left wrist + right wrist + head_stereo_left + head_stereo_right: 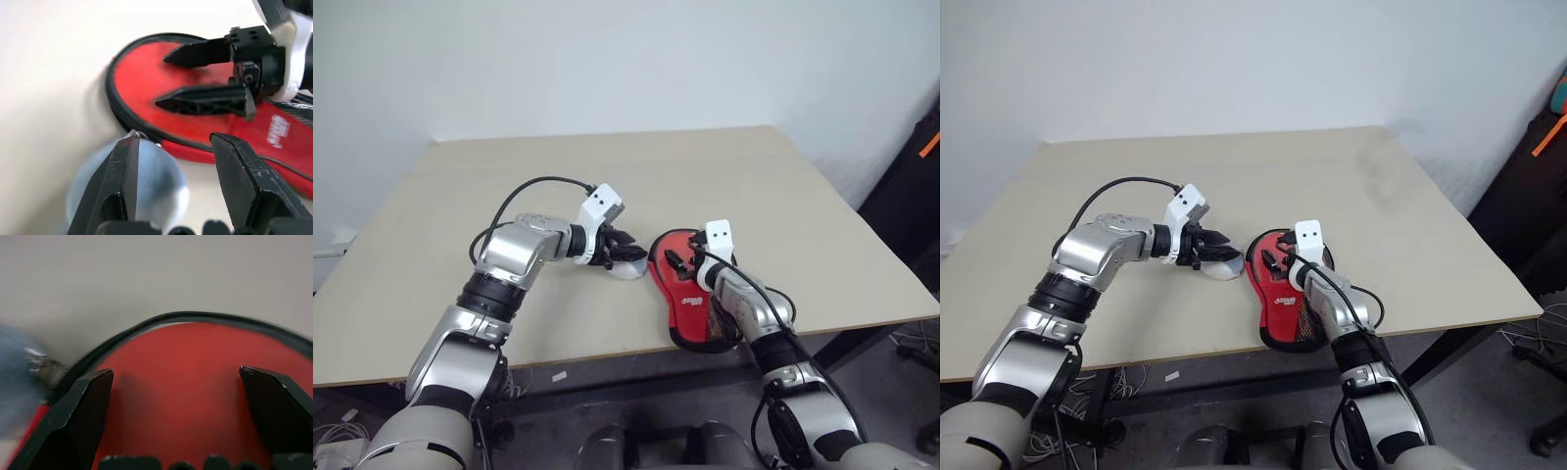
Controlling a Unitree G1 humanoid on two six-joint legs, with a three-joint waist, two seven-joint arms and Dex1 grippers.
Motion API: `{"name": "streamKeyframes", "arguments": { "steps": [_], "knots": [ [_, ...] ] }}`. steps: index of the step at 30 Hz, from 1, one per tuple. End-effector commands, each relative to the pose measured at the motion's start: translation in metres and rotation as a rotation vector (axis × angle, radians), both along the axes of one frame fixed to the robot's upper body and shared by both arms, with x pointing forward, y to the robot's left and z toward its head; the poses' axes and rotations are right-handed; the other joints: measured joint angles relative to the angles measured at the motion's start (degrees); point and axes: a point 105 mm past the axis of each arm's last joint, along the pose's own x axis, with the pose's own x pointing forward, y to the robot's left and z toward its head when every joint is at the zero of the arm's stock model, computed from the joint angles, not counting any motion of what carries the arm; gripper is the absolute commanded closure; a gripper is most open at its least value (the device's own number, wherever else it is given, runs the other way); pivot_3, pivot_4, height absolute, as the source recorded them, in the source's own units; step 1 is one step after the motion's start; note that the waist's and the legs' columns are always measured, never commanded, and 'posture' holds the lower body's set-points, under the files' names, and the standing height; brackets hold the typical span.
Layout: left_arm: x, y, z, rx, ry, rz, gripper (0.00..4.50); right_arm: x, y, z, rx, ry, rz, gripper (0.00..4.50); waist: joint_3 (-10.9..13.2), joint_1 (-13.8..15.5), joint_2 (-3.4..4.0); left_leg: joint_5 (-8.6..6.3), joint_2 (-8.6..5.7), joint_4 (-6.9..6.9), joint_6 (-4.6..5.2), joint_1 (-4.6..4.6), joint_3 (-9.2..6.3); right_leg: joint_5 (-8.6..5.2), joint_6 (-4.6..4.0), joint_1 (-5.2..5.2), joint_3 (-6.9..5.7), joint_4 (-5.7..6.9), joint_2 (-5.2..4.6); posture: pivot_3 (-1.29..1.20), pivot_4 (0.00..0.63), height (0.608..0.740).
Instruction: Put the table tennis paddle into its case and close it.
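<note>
Left eye view: case (690, 299) lies flat on table (724, 186), near edge, right of centre; round end points far-left, narrow end points near-right and goes under right arm. Red outer w/ black piping round rim, white logo print on red midway along. Whether table tennis paddle sits inside the case, can't tell; no wooden handle or bare bat seen apart from it. Right gripper (677, 262) hangs over round end of case, fingers spread wide, nothing between them. Right wrist view: both black fingers (83, 416) stand well apart w/ red face of case filling the gap betw. them, black piping arcing just past tips, pale table beyond. Touching the red or just above it: can't tell. Left gripper (625, 247) sits just left of case's round end, pointing right toward it, partly spread, not clamped on anything. Left wrist view: its two fingers (122, 186) apart, a pale bluish see-through flap (156, 191) blurred betw./below them, next to case rim; a small metal bit, maybe zip pull (139, 134), at tip of one finger by the piping. Contact w/ it unclear. Same view shows right gripper's fingers over red face from opp. side. The two grippers near each other, not touching. Rest of table bare beige.
</note>
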Motion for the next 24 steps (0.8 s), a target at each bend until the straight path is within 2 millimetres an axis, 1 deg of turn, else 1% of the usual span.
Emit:
{"name": "streamKeyframes", "arguments": {
  "steps": [1,4,6,11,12,13,16,18,21,24],
  "knots": [
    [0.007,-0.003,0.006,-0.009,-0.018,-0.008,2.13,0.001,0.005,-0.005,-0.045,-0.008,0.020,0.00,-0.02,0.01,-0.04,0.00,0.00,0.03,-0.01,0.00,0.00,0.00,0.00,0.01,0.00,0.00,0.05,0.00,0.000,0.740],
    [0.007,-0.003,-0.002,0.003,0.007,-0.009,2.13,-0.001,0.006,-0.008,-0.031,0.004,0.032,0.00,-0.04,0.00,-0.06,0.02,0.07,0.09,-0.03,0.07,-0.03,0.00,-0.01,0.14,-0.03,-0.01,0.16,0.00,0.000,0.740],
    [0.008,0.001,-0.012,0.054,-0.006,-0.009,2.13,-0.001,0.006,-0.008,-0.012,0.012,0.033,0.00,-0.04,0.00,-0.06,0.02,0.08,0.09,-0.03,0.15,-0.12,0.00,-0.01,0.20,-0.02,-0.01,0.18,0.00,0.000,0.740],
    [0.011,0.009,-0.030,0.100,0.060,0.039,2.13,0.000,0.006,-0.004,0.051,0.028,0.025,0.00,-0.05,0.08,-0.08,0.00,0.12,0.05,-0.02,0.41,-0.19,-0.01,-0.03,0.40,-0.01,-0.04,0.20,0.00,0.000,0.740],
    [0.011,0.011,-0.034,0.113,0.082,0.054,1.75,0.001,0.006,-0.003,0.056,0.030,0.022,0.00,-0.05,0.09,-0.08,-0.01,0.16,0.05,-0.01,0.41,-0.21,-0.01,-0.02,0.42,-0.02,-0.04,0.19,0.00,0.000,0.740],
    [0.011,0.013,-0.037,0.123,0.096,0.060,1.53,0.001,0.006,-0.002,0.059,0.030,0.020,0.00,-0.06,0.07,-0.09,-0.01,0.17,0.05,-0.01,0.44,-0.22,-0.03,-0.04,0.44,-0.01,-0.04,0.18,0.00,0.000,0.740],
    [0.011,0.016,-0.040,0.129,0.128,0.082,0.52,0.002,0.006,0.000,0.064,0.027,0.018,0.00,-0.06,0.01,-0.09,-0.14,0.18,0.03,0.21,0.50,-0.21,-0.03,-0.04,0.47,0.00,-0.03,0.19,0.00,0.000,0.740],
    [0.011,0.017,-0.042,0.109,0.173,0.101,0.02,0.002,0.006,0.000,0.070,0.028,0.014,0.00,-0.06,0.00,-0.09,-0.14,0.19,0.03,0.21,0.53,-0.21,-0.03,-0.04,0.49,0.00,-0.02,0.20,0.00,0.000,0.740],
    [0.005,0.015,-0.044,0.106,0.202,0.063,0.02,0.001,0.005,-0.001,0.071,0.029,0.010,0.00,-0.06,-0.01,-0.09,-0.15,0.19,0.02,0.21,0.61,-0.21,-0.03,-0.04,0.54,0.02,-0.02,0.20,0.00,0.000,0.740],
    [0.005,0.018,-0.052,0.145,0.217,0.082,0.02,0.001,0.003,-0.001,0.073,0.029,0.003,0.00,-0.06,0.01,-0.09,-0.16,0.22,0.02,0.22,0.68,-0.21,-0.03,-0.05,0.55,0.02,-0.02,0.20,0.00,0.000,0.740]
  ]
}}
